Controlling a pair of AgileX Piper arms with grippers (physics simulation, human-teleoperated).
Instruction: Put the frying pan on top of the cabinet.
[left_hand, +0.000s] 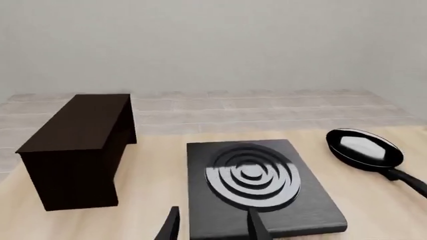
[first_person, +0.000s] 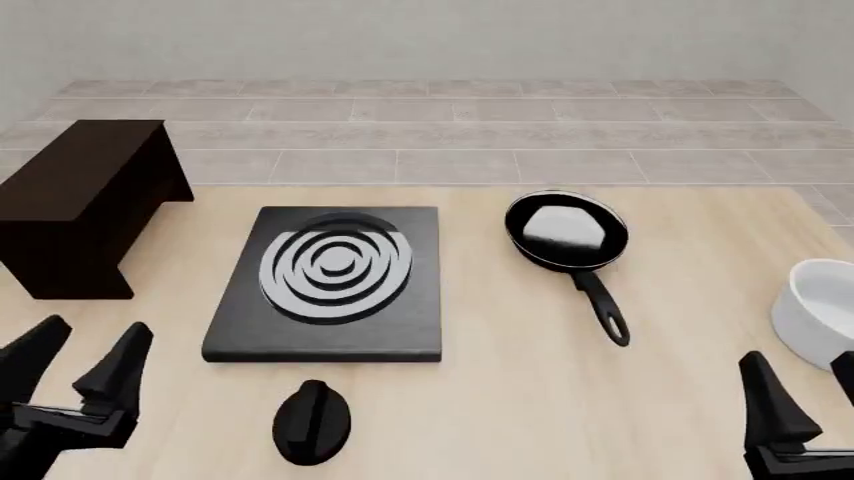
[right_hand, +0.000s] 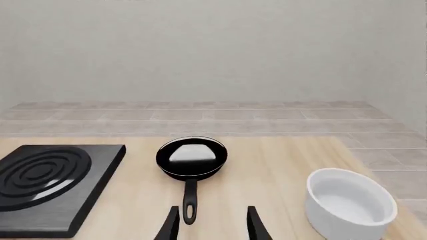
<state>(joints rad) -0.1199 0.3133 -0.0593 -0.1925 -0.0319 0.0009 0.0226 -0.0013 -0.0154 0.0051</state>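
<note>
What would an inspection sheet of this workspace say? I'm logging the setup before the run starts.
Surface: pale wooden table, flat.
Job's things: frying pan upright on the table, right of the stove plate, handle toward the arms; cabinet at far left, nothing on its top.
Clutter: white bowl at right edge; small black knob-like object in front of the stove plate.
Grippers: left gripper and right gripper open, holding nothing.
Cables: nothing seen.
Surroundings: tiled floor, plain wall.

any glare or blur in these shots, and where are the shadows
Front view: sharp, with a pale reflection inside the frying pan. Left wrist view: grey rings on the stove plate look glossy. Right wrist view: soft, faint shadow beside the white bowl; no blur.
</note>
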